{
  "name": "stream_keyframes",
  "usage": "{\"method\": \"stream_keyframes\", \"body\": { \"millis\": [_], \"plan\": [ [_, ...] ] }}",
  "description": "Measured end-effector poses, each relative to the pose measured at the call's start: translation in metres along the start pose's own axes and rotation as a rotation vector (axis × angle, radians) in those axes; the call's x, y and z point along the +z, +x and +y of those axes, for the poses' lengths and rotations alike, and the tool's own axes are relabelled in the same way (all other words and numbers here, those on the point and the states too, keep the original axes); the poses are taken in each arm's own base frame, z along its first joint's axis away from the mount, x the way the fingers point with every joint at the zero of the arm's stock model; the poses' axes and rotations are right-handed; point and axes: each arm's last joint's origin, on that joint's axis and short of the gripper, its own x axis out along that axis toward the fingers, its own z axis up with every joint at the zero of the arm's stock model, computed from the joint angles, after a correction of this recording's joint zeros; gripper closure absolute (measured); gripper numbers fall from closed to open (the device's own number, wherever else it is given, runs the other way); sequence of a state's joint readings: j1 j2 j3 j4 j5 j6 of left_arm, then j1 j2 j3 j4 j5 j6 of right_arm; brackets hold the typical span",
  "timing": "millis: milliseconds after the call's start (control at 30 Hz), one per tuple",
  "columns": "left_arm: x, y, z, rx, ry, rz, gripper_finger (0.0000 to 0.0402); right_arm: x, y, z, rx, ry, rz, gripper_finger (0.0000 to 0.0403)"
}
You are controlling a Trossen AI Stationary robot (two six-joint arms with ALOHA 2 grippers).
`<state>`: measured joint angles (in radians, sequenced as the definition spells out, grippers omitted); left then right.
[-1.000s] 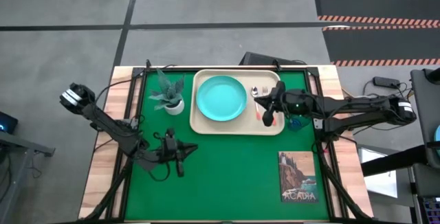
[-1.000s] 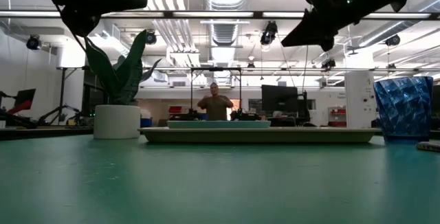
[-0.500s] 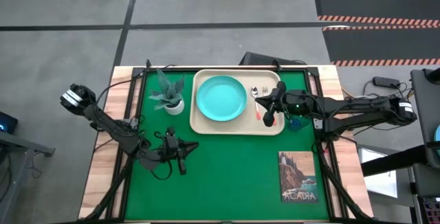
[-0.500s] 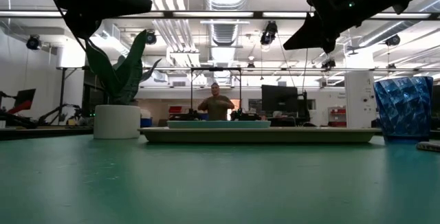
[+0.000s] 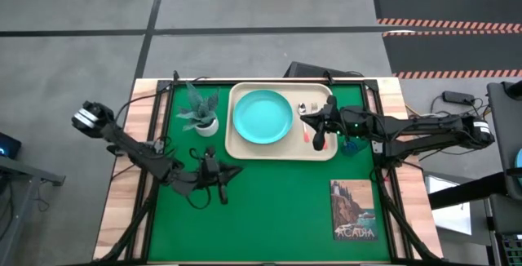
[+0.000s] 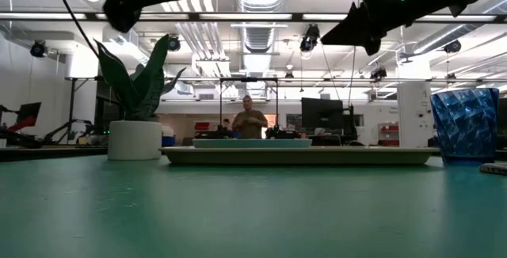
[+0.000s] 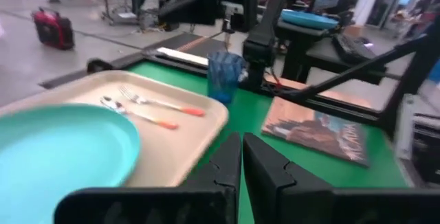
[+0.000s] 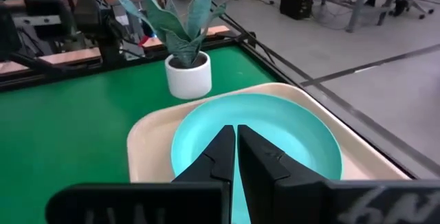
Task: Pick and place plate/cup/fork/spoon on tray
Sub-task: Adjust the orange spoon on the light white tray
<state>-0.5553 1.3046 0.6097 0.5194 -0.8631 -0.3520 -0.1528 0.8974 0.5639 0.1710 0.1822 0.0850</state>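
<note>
The beige tray (image 5: 241, 145) lies at the table's far middle. The turquoise plate (image 5: 263, 117) rests flat on its left half. The spoon (image 5: 303, 111) and the fork (image 5: 315, 106) lie side by side on its right half; the left wrist view shows the spoon (image 7: 137, 113) and the fork (image 7: 159, 102) too. The blue cup (image 5: 351, 144) stands on the green mat just off the tray's right edge, partly under my right arm. My right gripper (image 5: 312, 121) is shut and empty above the cutlery. My left gripper (image 5: 222, 174) is shut and empty over the mat, on the near side of the tray.
A green plant in a white pot (image 5: 204, 119) stands left of the tray. A picture book (image 5: 353, 210) lies at the near right of the mat. A person (image 6: 252, 122) stands in the room far behind the table.
My left gripper has moved toward the table's right edge, staying shut. The tray, plate, cutlery and cup have kept still.
</note>
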Motion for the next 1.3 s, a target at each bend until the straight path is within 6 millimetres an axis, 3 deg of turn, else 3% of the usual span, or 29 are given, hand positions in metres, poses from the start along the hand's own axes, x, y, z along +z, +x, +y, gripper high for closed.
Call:
{"method": "stream_keyframes", "body": {
  "millis": [367,500,667,967,1100,1300],
  "plan": [
    [0.019,0.06,-0.007,0.014,0.172,0.005,0.0401,-0.001,-0.005,-0.001,0.009,-0.014,-0.017,0.0392],
    [0.02,0.066,-0.007,0.025,0.181,0.006,0.0401,0.002,-0.004,0.0,0.013,0.047,-0.049,0.0392],
    [0.011,0.061,-0.009,0.007,0.172,0.026,0.0401,-0.002,0.001,0.007,0.078,0.049,-0.015,0.0392],
    [0.013,0.04,-0.024,-0.076,0.214,0.038,0.0402,0.051,0.002,0.018,0.172,0.114,-0.113,0.0392],
    [0.016,0.031,-0.026,-0.097,0.298,0.048,0.0402,0.08,0.0,0.018,0.133,0.121,-0.021,0.0392],
    [0.023,0.026,-0.023,-0.097,0.333,0.028,0.0401,0.106,0.002,0.018,0.031,0.105,0.123,0.0392]
  ]
}}
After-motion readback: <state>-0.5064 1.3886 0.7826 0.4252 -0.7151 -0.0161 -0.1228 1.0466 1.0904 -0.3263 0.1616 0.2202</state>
